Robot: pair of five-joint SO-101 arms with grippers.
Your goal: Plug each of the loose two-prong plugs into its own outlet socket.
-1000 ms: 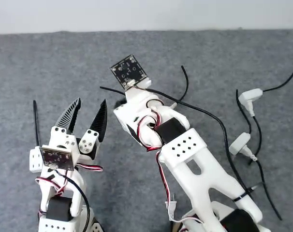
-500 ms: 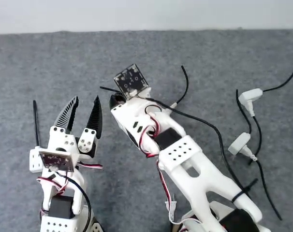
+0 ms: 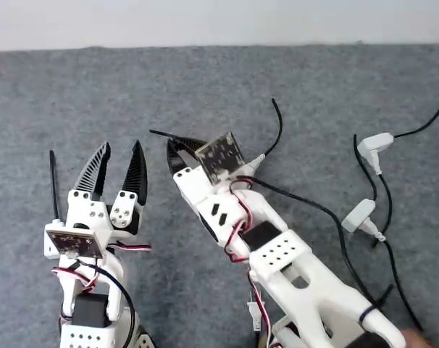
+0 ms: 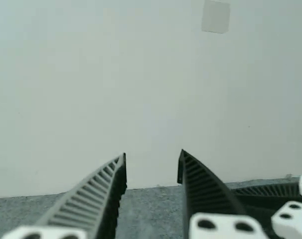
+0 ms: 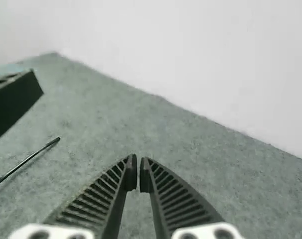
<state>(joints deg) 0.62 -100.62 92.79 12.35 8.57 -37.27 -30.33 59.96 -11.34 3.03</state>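
Observation:
Two white two-prong plugs lie at the right of the grey mat, one farther back [image 3: 374, 145] and one nearer [image 3: 359, 214], each on a black cable. A small white plug tip [image 3: 259, 157] shows beside the right arm. My right gripper [image 3: 174, 148] is near the mat's middle, far from the two plugs; its fingers [image 5: 137, 172] are shut with nothing between them. At the near left my left gripper [image 3: 116, 161] stands open and empty, fingertips spread [image 4: 153, 157]. A white block [image 3: 48, 249], perhaps a socket, peeks out by the left wrist.
Black cables [image 3: 278, 123] loop over the right side of the mat [image 3: 385, 217] and behind the right arm. A thin black cable [image 3: 53, 185] runs back from the white block. A loose cable end [image 5: 26, 160] lies ahead of the right gripper. A pale wall bounds the back.
The right arm has drawn back toward the near side, its wrist board swinging right and nearer. The left gripper has shifted slightly left and stays open.

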